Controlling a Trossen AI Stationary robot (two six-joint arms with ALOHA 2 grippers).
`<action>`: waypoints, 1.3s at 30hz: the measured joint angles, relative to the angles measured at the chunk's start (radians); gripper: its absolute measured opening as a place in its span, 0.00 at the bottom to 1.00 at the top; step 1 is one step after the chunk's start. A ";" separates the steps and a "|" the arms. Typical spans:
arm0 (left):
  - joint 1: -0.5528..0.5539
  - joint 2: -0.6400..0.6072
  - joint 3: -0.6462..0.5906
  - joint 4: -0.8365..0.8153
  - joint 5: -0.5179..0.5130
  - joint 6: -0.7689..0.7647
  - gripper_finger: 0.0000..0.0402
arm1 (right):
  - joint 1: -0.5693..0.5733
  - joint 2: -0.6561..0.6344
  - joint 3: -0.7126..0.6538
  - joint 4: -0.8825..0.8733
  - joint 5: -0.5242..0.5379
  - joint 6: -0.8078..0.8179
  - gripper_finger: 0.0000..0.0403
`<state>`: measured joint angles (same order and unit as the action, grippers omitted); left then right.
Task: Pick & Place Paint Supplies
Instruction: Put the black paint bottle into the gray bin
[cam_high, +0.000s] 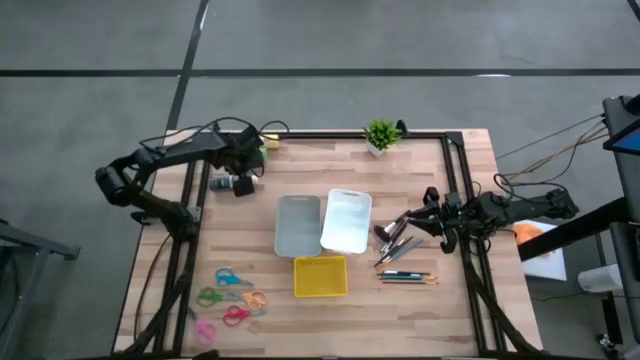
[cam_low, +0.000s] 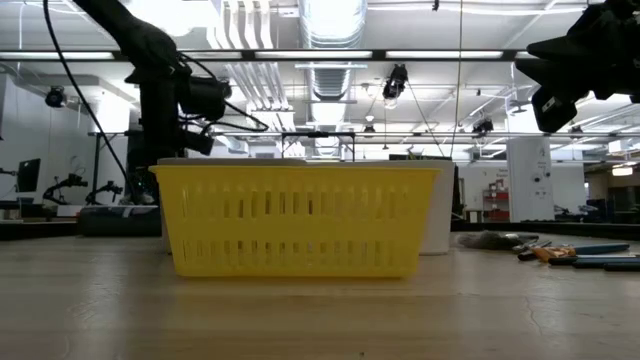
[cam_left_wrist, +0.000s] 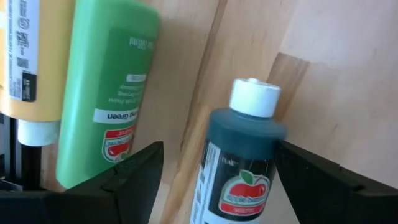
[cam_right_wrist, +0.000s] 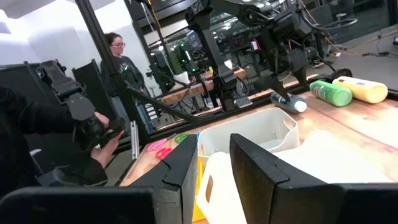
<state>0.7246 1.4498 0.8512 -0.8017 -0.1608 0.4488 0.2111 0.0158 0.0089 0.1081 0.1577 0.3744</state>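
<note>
Three paint bottles (cam_left_wrist: 239, 168), three bins (cam_high: 346, 222), five scissors (cam_high: 230, 296), one potted plant (cam_high: 380, 135).

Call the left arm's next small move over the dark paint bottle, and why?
Probably close the left gripper on the dark bottle. In the left wrist view the open fingers flank the bottle's body, which lies on the table beside the green bottle and is not yet gripped. The right gripper waits by the brushes.

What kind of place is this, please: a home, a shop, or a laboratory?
Most likely a robotics laboratory or workshop. The low view shows ceiling ducts and strip lights; the right wrist view shows more robot arms beyond the wooden table.
</note>
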 joint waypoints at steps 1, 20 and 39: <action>0.000 0.000 -0.007 0.001 0.000 0.000 0.76 | 0.000 0.000 0.000 0.000 0.000 0.000 0.23; 0.004 0.000 -0.120 0.074 0.014 -0.038 0.70 | 0.000 0.000 0.000 0.000 0.000 0.000 0.23; 0.001 -0.008 -0.082 0.056 0.042 -0.116 0.45 | 0.000 0.000 0.000 0.000 0.000 0.000 0.23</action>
<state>0.7254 1.4413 0.7697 -0.7453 -0.1184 0.3329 0.2110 0.0156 0.0088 0.1083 0.1576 0.3744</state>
